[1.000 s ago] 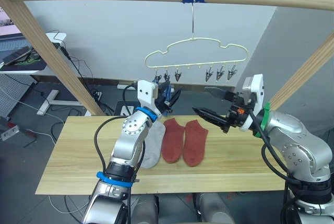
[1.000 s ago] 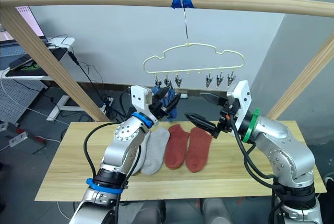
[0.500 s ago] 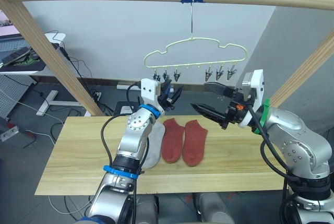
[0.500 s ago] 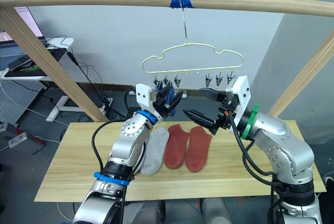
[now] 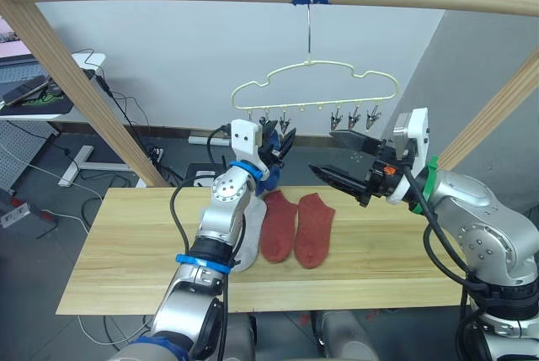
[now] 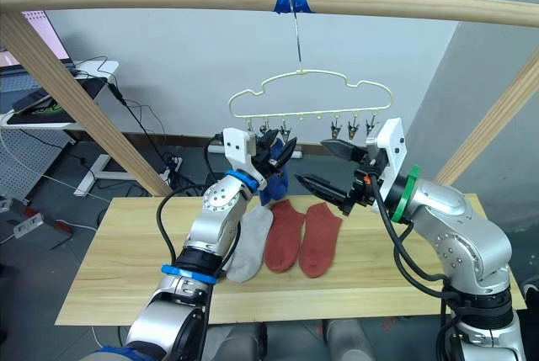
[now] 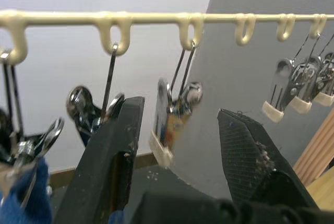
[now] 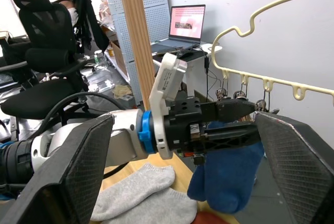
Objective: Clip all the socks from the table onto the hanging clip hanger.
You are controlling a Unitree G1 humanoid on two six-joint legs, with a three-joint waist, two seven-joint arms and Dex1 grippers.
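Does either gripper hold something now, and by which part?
Nothing. The left gripper is open around a hanger clip; the right gripper is open and empty.

The left gripper [image 7: 177, 145] brackets one metal clip [image 7: 169, 119] — neighbouring clips [image 7: 88, 106] crowd close, bare hanger loops [image 7: 242, 28] beyond.
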